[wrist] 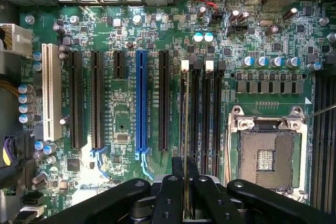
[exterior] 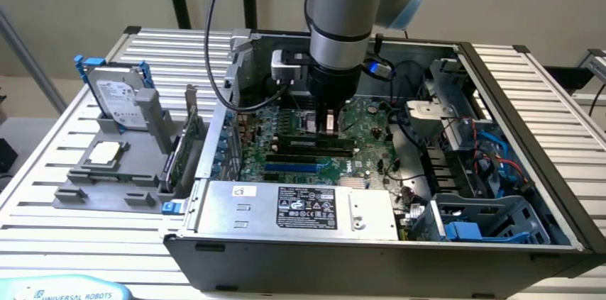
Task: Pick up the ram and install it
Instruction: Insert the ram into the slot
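The ram (wrist: 186, 129) shows edge-on in the wrist view as a thin strip, with my gripper (wrist: 186, 195) shut on it. It hangs right over one of the black memory slots (wrist: 202, 114) with white end clips, beside the empty processor socket (wrist: 266, 156); I cannot tell whether it touches the slot. In the exterior view my gripper (exterior: 328, 121) points straight down inside the open computer case (exterior: 516, 101), just above the green motherboard (exterior: 284, 126).
A silver power supply (exterior: 294, 208) fills the case's near side, and cables and drive bays (exterior: 473, 165) fill the exterior view's right. Outside the case, on that view's left, a grey holder (exterior: 104, 190) carries a hard drive (exterior: 118, 98), a square processor chip (exterior: 104, 152) and an expansion card (exterior: 184, 151).
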`<action>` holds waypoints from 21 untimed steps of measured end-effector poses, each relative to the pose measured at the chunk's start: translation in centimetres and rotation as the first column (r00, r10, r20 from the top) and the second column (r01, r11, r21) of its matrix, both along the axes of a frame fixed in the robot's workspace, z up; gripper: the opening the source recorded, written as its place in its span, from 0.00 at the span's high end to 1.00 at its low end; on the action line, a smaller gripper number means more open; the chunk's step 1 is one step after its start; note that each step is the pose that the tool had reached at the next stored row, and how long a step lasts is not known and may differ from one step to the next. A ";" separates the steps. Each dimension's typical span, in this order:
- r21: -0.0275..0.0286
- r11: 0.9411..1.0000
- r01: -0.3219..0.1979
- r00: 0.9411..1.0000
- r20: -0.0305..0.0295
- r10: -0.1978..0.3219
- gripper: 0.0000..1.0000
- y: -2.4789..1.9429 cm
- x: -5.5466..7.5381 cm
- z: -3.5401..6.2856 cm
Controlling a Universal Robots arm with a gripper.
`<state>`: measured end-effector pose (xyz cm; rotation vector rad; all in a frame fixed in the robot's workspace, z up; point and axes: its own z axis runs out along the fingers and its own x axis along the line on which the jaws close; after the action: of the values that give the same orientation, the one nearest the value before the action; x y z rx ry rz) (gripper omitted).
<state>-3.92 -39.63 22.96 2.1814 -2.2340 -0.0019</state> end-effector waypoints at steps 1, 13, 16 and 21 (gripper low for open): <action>0.000 1.000 0.000 1.000 0.000 0.000 0.86 0.01 0.0 -0.02; 0.000 1.000 -0.016 1.000 0.000 0.016 0.86 0.07 0.0 -0.15; 0.000 1.000 -0.019 1.000 0.000 0.019 0.86 0.07 0.0 -0.19; 0.000 1.000 -0.021 1.000 0.000 0.021 0.86 0.08 0.0 -0.26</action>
<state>-3.95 -39.55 22.70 2.2042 -2.2113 -0.0020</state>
